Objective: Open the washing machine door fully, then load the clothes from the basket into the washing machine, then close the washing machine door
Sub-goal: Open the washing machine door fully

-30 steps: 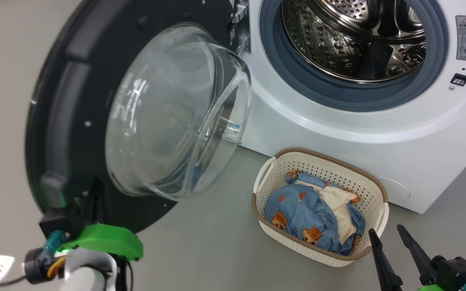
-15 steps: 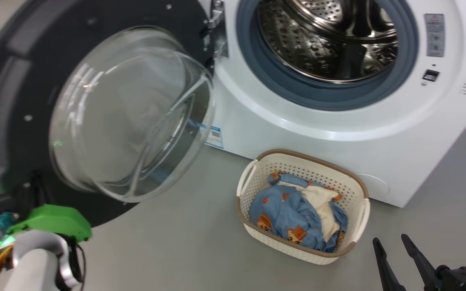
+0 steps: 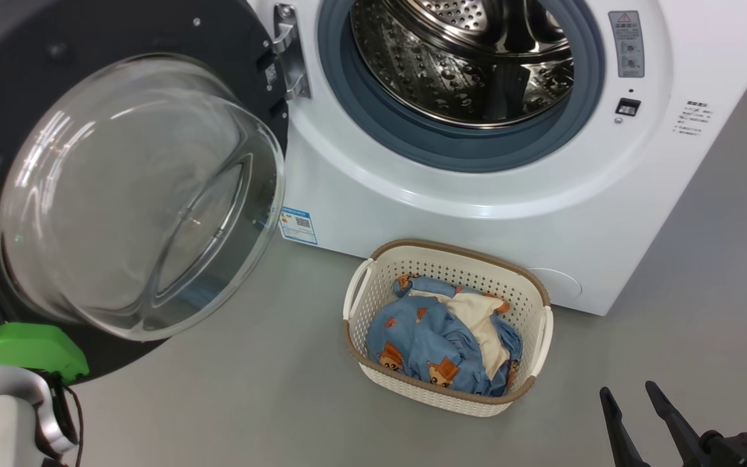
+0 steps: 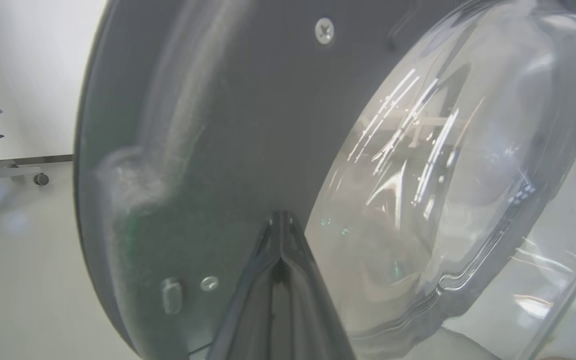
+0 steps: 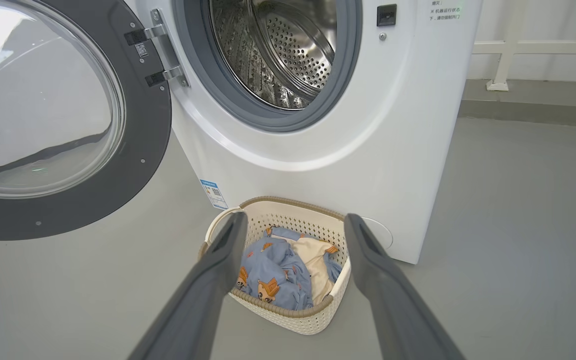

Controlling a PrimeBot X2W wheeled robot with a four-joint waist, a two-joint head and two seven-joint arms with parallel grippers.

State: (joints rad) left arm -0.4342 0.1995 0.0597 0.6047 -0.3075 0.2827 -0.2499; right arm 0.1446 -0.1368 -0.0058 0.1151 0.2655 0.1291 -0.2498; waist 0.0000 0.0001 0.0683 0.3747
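Glossy black, the washing machine door stands swung wide on your left, its clear glass bowl bulging out from the dark inner face. Your left gripper has its two fingers pressed together with nothing between them. The tips point at that inner face just beside the glass, but the wrist view is too blurred to say whether they touch it. The washing machine shows its steel drum ringed by the grey gasket. The basket sits on the grey floor just in front of the machine, below the opening. The clothes are heaped inside, blue bear-print fabric around a cream piece. Your right gripper hangs spread wide, holding nothing, near the basket's right side and apart from it.
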